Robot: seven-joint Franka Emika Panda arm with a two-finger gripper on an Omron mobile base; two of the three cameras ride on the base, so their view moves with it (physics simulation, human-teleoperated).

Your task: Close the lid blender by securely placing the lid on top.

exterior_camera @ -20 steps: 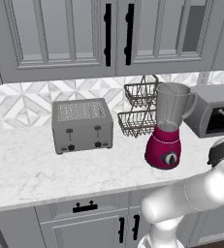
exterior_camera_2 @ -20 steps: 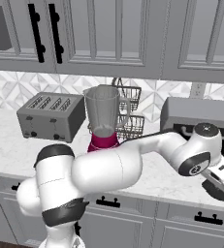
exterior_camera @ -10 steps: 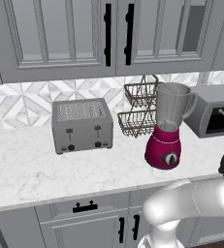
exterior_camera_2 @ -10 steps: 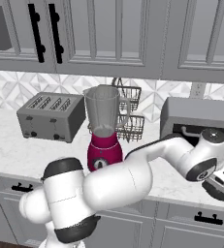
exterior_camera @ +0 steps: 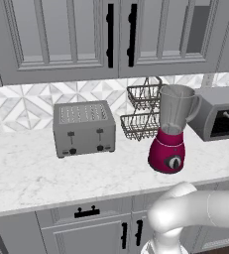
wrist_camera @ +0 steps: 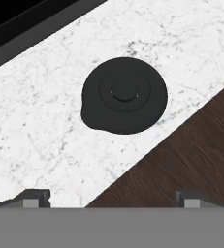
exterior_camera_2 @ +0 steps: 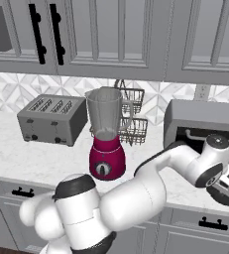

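Left base view, blender: the tall blender with rounded magenta base and translucent grey jar (exterior_camera: 171, 133) stands on the white marble worktop (exterior_camera: 31, 171), its jar mouth uncovered, just right of the boxy grey toaster (exterior_camera: 84, 127).
Right base view, arm: the white arm reaches far to the right, well away from the blender (exterior_camera_2: 106, 134); the gripper (exterior_camera_2: 227, 187) hangs low by the worktop's (exterior_camera_2: 12, 154) front edge, in front of the dark grey microwave (exterior_camera_2: 203, 124).
Hand view, lid: the small round black disc-shaped lid (wrist_camera: 124, 94) lies flat on the worktop (wrist_camera: 36, 121), close to its front edge, almost straight ahead of the gripper (wrist_camera: 112, 196).
Hand view, gripper: fingers spread wide, holding nothing, apart from the lid.
Next move, judged: advance onto the lid, straddling it.
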